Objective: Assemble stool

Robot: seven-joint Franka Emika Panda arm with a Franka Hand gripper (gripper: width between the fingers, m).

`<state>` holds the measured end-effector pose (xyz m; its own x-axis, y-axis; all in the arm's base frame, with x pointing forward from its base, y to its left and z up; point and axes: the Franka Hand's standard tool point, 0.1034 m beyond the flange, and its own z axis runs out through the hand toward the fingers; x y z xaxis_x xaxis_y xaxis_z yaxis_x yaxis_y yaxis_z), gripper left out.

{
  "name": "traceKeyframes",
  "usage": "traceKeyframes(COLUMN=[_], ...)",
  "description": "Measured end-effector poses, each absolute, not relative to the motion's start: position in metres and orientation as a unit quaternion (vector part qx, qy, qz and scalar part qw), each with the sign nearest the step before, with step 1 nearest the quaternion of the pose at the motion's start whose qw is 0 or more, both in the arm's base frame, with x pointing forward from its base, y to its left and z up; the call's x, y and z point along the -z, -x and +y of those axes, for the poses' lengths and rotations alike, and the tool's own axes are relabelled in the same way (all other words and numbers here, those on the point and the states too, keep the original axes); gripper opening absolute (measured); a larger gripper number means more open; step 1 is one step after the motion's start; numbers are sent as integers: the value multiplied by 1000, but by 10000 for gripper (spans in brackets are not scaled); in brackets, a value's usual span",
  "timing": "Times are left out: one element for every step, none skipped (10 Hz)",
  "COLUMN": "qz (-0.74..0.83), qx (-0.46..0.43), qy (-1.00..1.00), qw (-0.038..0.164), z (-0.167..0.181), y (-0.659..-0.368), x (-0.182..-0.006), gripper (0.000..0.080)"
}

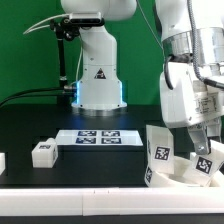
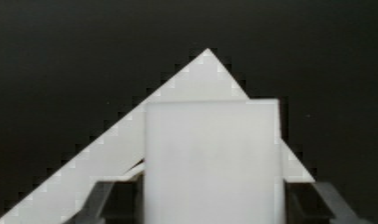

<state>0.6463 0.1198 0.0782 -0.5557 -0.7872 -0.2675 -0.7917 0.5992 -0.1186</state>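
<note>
My gripper [image 1: 203, 150] is low at the exterior view's right, over white tagged stool parts. In the wrist view a white rectangular leg [image 2: 212, 150] stands upright between my fingers [image 2: 108, 200] and fills the space between them; the jaws seem shut on it. In the exterior view this leg's tag [image 1: 205, 165] shows just under the gripper. Beside it another white tagged part [image 1: 160, 155], seemingly a leg, stands nearly upright. Another leg [image 1: 43, 152] lies loose on the black table at the left. Behind the held leg a white pointed shape [image 2: 195, 85] shows; I cannot tell what it is.
The marker board [image 1: 98, 137] lies flat in front of the robot base [image 1: 98, 85]. A small white piece [image 1: 2, 160] sits at the far left edge. A long white bar [image 1: 80, 190] edges the table's front.
</note>
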Motion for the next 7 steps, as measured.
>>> traceKeyframes(qz=[879,871,840,792,751,721,670], qx=[-7,-6,-7,-2,9,17,27], qy=[454,468,524,593,643,675,727], qw=[147,147,144,145,150,154,150], z=[120,121,126,128,127,128,129], y=[-646,-646,-643,-644,-646,-648,-648], x=[-77,-78,-80,-85,-92,-97,-100], gripper=[340,516,607,607,641,647,647])
